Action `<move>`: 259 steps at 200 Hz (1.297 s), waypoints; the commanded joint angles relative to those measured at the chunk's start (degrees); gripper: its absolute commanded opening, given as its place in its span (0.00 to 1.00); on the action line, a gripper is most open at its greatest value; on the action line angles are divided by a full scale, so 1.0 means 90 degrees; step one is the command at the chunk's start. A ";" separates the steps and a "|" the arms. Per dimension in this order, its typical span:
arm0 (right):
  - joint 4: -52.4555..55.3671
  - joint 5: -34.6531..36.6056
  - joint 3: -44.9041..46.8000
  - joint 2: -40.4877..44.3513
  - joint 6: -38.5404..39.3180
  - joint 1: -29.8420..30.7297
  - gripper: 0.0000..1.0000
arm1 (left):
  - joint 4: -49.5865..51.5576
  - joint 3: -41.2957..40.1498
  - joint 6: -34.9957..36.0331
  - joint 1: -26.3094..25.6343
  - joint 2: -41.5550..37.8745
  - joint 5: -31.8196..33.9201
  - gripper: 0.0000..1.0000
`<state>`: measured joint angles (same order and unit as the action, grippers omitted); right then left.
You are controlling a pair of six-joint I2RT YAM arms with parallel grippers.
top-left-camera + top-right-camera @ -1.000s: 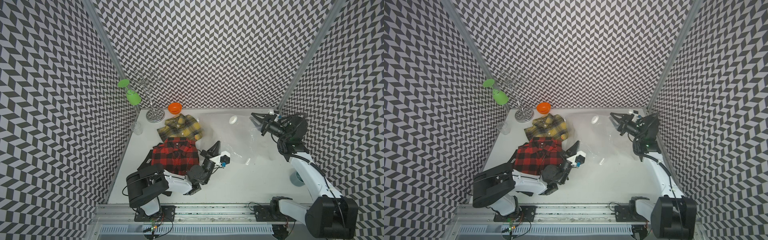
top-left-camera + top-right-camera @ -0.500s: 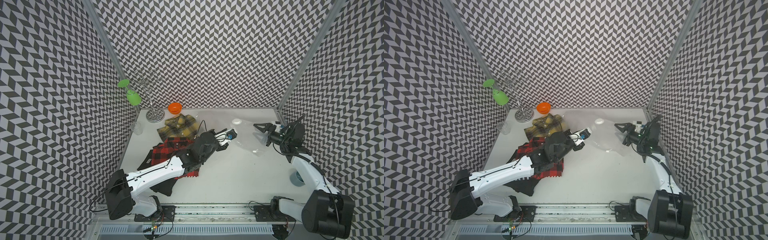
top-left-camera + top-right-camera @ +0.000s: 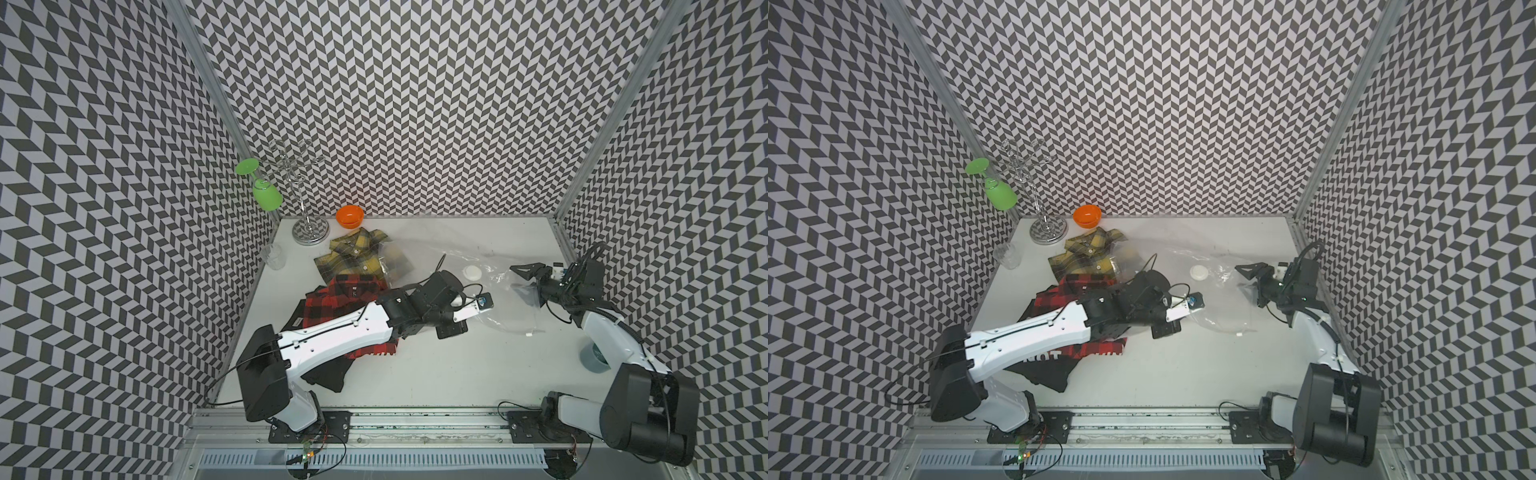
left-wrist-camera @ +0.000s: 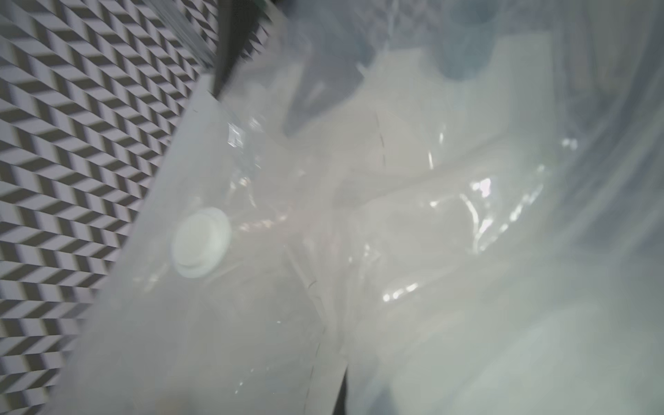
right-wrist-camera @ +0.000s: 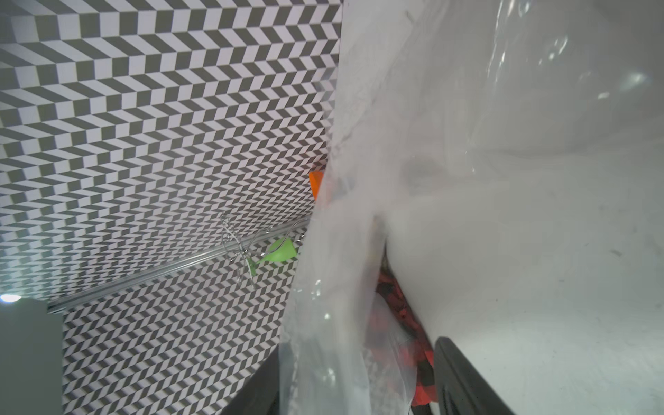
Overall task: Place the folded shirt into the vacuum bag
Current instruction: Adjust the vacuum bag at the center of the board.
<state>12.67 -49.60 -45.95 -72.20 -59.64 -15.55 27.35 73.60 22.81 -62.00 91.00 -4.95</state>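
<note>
Clear crinkly vacuum bag (image 3: 509,309), round white valve (image 3: 472,272), small white slider (image 3: 528,334)

My left claw (image 3: 452,331) has swung out from beside the red shirt (image 3: 332,299) to the bag (image 3: 503,320); my right claw (image 3: 519,278) has dropped lower and spread wider.

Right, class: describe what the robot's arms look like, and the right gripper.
The left arm and right arm match: white link shells, bulky black joints, black bases bolted to a rail, and thin black cables looping alongside. The right gripper is black, pointed and open-framed. No markings can be read.
</note>
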 commanded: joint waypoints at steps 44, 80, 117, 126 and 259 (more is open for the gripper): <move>0.1941 0.2130 -0.2705 0.0083 0.2034 -0.0295 0.68 | 0.0579 0.0022 -0.0210 -0.0199 0.0059 -0.0638 0.00; 0.1612 0.1819 -0.2348 0.0139 0.1910 -0.0219 0.68 | 0.0527 0.0576 -0.0325 -0.0494 0.0881 -0.1471 0.00; 0.1486 0.1819 -0.2080 0.0357 0.1910 -0.0217 0.68 | -0.0280 0.1131 -0.0886 -0.0178 0.2315 -0.1346 0.00; 0.1501 0.1819 -0.2109 0.0361 0.1910 -0.0218 0.68 | 0.0007 0.1681 -0.0948 -0.0154 0.2811 -0.1308 0.00; 0.0989 0.1643 -0.1646 0.0215 0.1644 -0.0089 0.65 | -0.0121 0.2698 -0.4010 0.0238 0.4279 -0.2951 0.00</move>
<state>26.00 -34.15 -60.66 -70.13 -43.27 -16.93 29.06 94.98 -5.23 -59.48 127.61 -26.87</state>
